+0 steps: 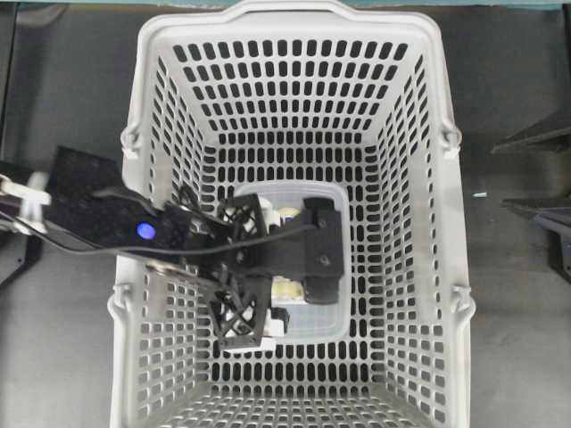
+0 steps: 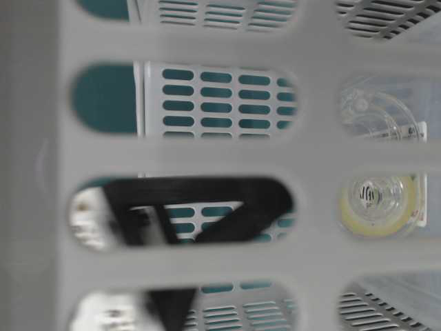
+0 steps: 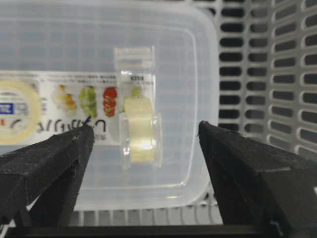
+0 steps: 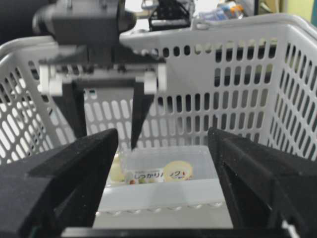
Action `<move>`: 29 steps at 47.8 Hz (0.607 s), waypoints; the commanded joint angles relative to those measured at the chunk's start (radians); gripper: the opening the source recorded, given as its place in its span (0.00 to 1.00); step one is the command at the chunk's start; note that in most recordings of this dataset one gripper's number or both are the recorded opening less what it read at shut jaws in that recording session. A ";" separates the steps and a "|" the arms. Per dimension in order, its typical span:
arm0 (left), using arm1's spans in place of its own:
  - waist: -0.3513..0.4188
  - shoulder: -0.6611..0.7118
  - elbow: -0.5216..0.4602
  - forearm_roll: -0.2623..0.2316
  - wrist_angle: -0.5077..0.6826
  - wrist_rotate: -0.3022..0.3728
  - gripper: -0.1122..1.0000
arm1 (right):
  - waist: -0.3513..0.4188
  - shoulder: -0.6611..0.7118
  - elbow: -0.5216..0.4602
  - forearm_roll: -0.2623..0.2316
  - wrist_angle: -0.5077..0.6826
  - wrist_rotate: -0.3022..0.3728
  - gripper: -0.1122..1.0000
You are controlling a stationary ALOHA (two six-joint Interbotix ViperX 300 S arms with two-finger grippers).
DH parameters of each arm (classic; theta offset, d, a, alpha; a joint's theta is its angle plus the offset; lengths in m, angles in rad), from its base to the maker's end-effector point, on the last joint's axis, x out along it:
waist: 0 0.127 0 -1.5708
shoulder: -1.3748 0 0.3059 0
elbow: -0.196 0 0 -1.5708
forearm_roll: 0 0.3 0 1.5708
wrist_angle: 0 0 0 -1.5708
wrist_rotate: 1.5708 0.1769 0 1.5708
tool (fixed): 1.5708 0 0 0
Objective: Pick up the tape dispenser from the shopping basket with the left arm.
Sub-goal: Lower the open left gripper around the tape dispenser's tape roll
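Tape dispenser (image 3: 140, 126) sits dead centre between the wide-open fingers (image 3: 47, 163) of the left gripper (image 3: 143, 148), not yet touched, lying on a clear plastic tray (image 3: 198, 59) on the shopping basket (image 1: 446, 267) floor, with a printed packet (image 3: 59, 106) just beside it at 9 o'clock. Right gripper (image 4: 163, 173) hangs outside the basket, jaws wide, holding nothing. Risk, I'd say: the closing jaws catch the tray lip or the packet, or the slick case squirts out.

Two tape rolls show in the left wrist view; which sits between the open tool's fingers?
The upright tape dispenser, seen edge-on over the clear tray. The other roll lies flat at the left edge.
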 commanded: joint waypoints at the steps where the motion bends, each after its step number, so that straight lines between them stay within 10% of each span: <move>1: -0.005 0.028 -0.011 0.002 -0.002 0.000 0.84 | 0.000 0.000 -0.012 0.000 -0.009 0.002 0.73; 12: 0.002 0.080 -0.008 0.003 -0.002 0.006 0.81 | 0.002 -0.018 -0.002 0.000 -0.009 0.003 0.73; 22: 0.000 0.055 -0.029 0.003 0.049 0.023 0.36 | 0.000 -0.031 0.002 0.000 -0.011 0.003 0.73; 29: 0.000 0.021 -0.121 0.003 0.176 0.044 0.37 | 0.000 -0.040 0.003 0.000 -0.009 0.003 0.73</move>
